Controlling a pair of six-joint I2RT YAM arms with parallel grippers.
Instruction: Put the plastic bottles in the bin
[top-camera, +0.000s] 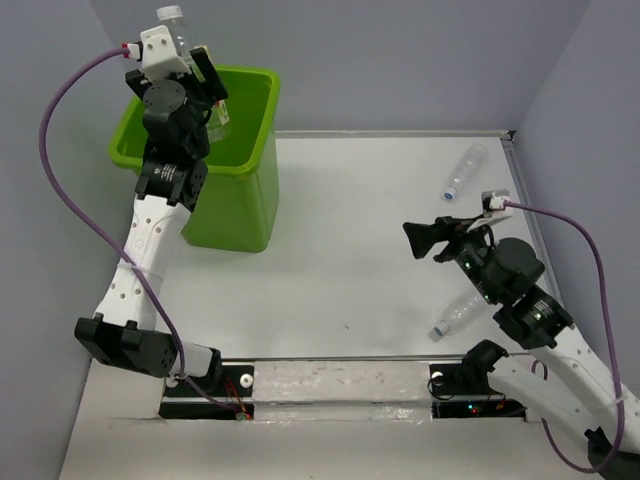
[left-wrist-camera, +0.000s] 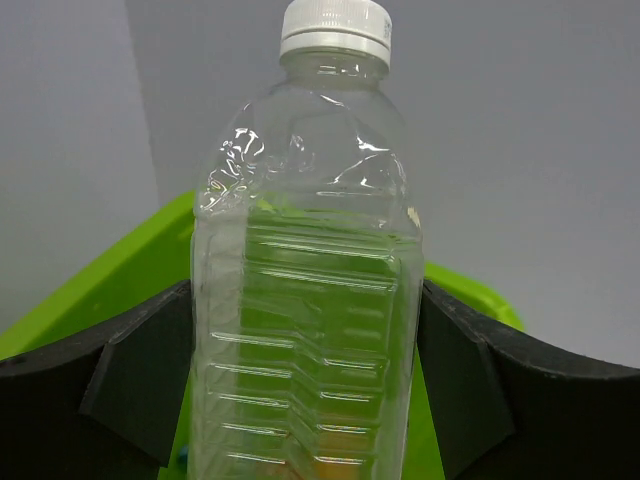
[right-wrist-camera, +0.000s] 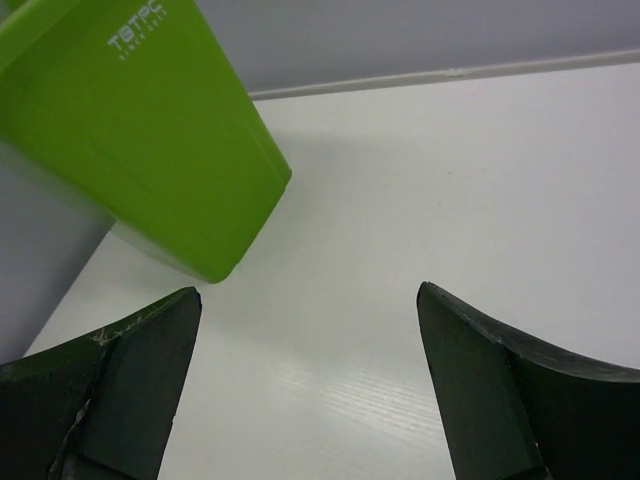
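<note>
My left gripper (top-camera: 192, 58) is letting go of a clear white-capped plastic bottle (top-camera: 172, 18) above the far left part of the lime-green bin (top-camera: 240, 200). In the left wrist view the bottle (left-wrist-camera: 305, 250) stands upright between the two black fingers (left-wrist-camera: 140, 380), with the bin's rim (left-wrist-camera: 110, 280) behind it. My right gripper (top-camera: 414, 240) is open and empty above the table's right half. A clear bottle (top-camera: 465, 172) lies at the far right. Another clear bottle (top-camera: 458, 315) lies beside the right arm. The right wrist view shows its open gripper (right-wrist-camera: 310, 390) and the bin's wall (right-wrist-camera: 150, 130).
Grey walls close the table at the back, left and right. A low white edge strip (top-camera: 400, 133) runs along the back. The arm bases and a black rail (top-camera: 340, 400) sit at the near edge. Something orange and something blue show faintly inside the bin, behind the bottle.
</note>
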